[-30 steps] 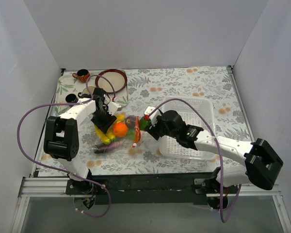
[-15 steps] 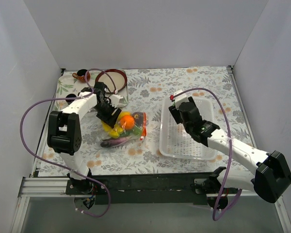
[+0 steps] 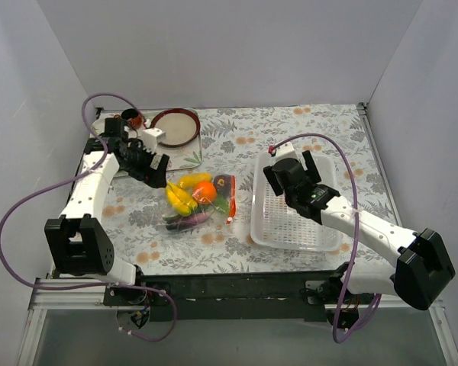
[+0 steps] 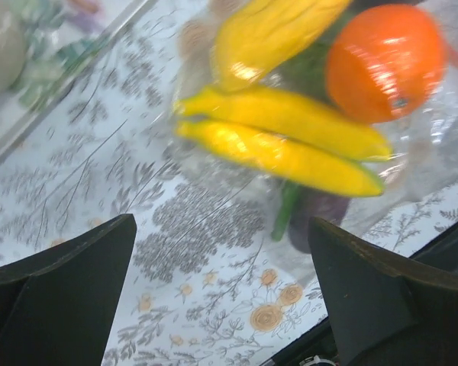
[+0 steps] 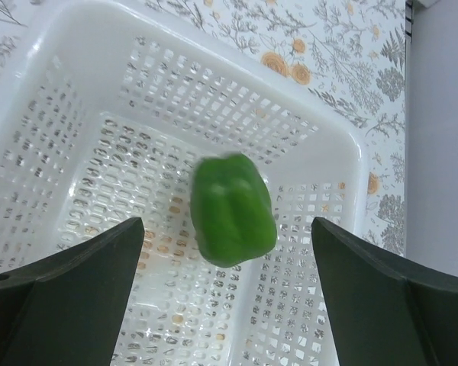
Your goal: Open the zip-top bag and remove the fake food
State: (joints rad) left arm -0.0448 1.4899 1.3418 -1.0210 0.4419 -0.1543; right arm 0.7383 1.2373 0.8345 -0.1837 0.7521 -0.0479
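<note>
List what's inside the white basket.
Only a green pepper, blurred, shows in the white basket. Fingers of the right pincer cover the near corners.

The left arm (image 3: 91, 187) rises from its near-left base and reaches toward the far left of the desk. The left fingers (image 4: 61, 290) angle down and rightward, spread wide, gripping nothing. The right arm (image 3: 366, 229) extends leftward and farther from the near-right base. The right fingers (image 5: 69, 290) point toward the far side, tilted only partly down, spread wide, empty.

No lettering, label, brand or number can be read anywhere — only a floral print pattern.
</note>
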